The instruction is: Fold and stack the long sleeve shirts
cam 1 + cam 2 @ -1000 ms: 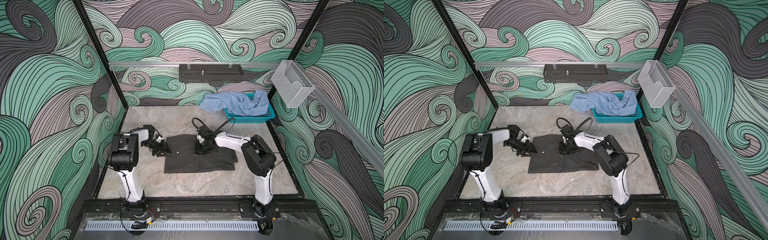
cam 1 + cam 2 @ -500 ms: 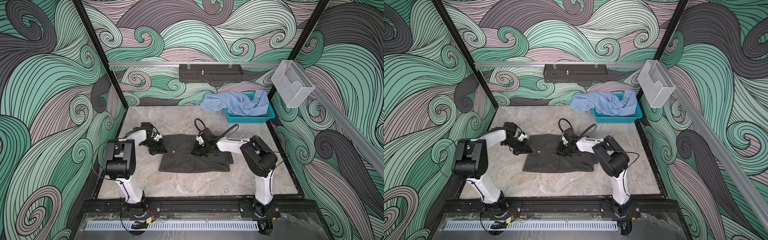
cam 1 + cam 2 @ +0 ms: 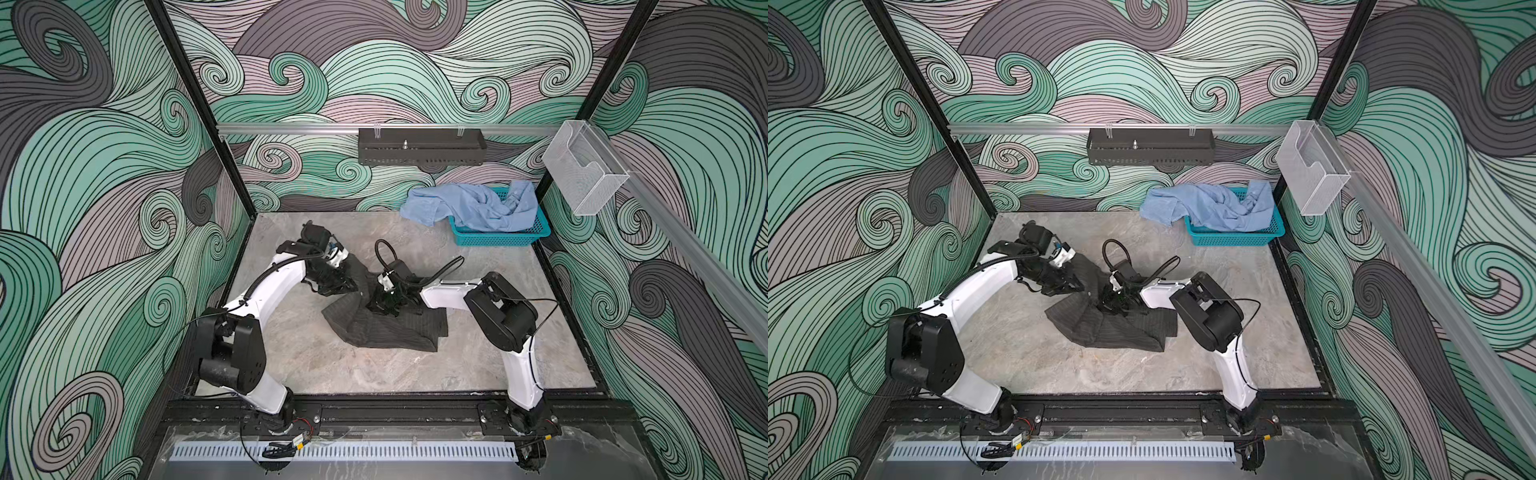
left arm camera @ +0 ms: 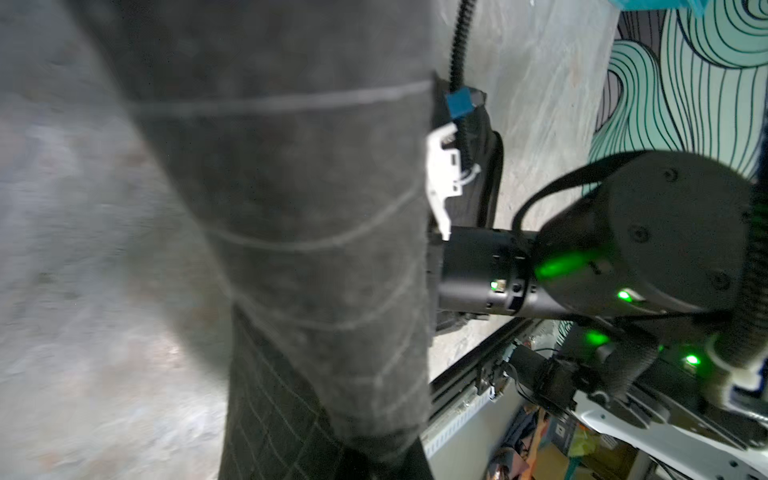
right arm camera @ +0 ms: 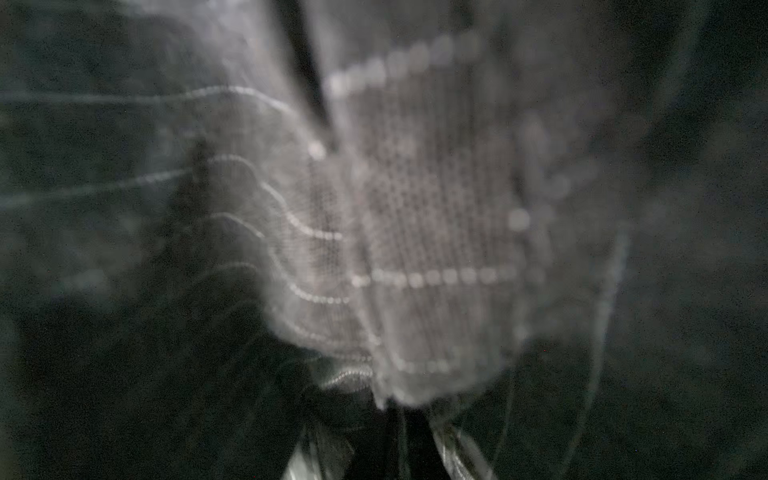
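The dark charcoal pinstriped shirt (image 3: 386, 332) (image 3: 1113, 328) lies mid-table, bunched, its far edge pulled up off the marble. My left gripper (image 3: 351, 286) (image 3: 1079, 286) is shut on that raised edge at the left. My right gripper (image 3: 380, 305) (image 3: 1108, 305) is shut on the same shirt just beside it. In the left wrist view the shirt's striped cloth (image 4: 291, 208) hangs across the jaws and hides them. Blurred pinstriped cloth (image 5: 415, 228) fills the right wrist view. The light blue shirt (image 3: 469, 208) (image 3: 1208, 205) lies crumpled over the basket at the back right.
A teal perforated basket (image 3: 498, 239) (image 3: 1233, 239) stands in the back right corner. A black perforated tray (image 3: 422, 147) hangs on the back rail, and a white wire-mesh holder (image 3: 584, 170) on the right rail. A black frame rail (image 3: 395, 411) borders the front edge.
The left gripper has shut on the dark shirt's left edge. Both grippers have raised the far edge and drawn together, so the flat shirt is now bunched and tented.
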